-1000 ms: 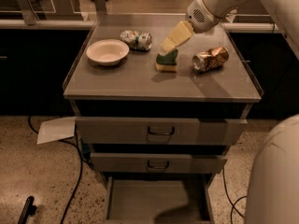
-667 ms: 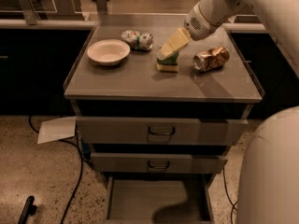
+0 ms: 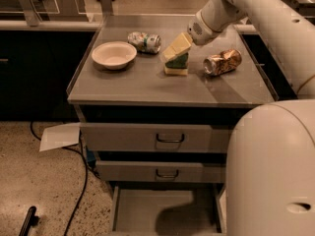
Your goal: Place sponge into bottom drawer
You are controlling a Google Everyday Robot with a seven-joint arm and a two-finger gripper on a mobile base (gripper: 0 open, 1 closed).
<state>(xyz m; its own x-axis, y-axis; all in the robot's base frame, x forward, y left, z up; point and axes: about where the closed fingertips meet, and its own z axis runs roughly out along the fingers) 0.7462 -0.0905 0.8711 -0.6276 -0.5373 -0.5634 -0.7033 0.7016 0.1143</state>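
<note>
The sponge (image 3: 176,66), dark green on top with pale yellow foam below, lies on the grey cabinet top (image 3: 142,82) near its middle. My gripper (image 3: 175,49) reaches in from the upper right and sits right over the sponge's top, touching or nearly touching it. The bottom drawer (image 3: 147,208) is pulled open at the foot of the cabinet, with a flat grey floor partly in the arm's shadow; nothing shows in it.
A white bowl (image 3: 114,54) and a crushed silver and green can (image 3: 144,42) sit left of the sponge, and a crushed brown can (image 3: 222,62) sits to its right. The two upper drawers (image 3: 170,139) are shut. A paper sheet (image 3: 59,135) and cables (image 3: 81,181) lie on the floor at left.
My gripper has come down a little and drawn closer onto the sponge. The sponge, the cans, the bowl and the drawers have not moved.
</note>
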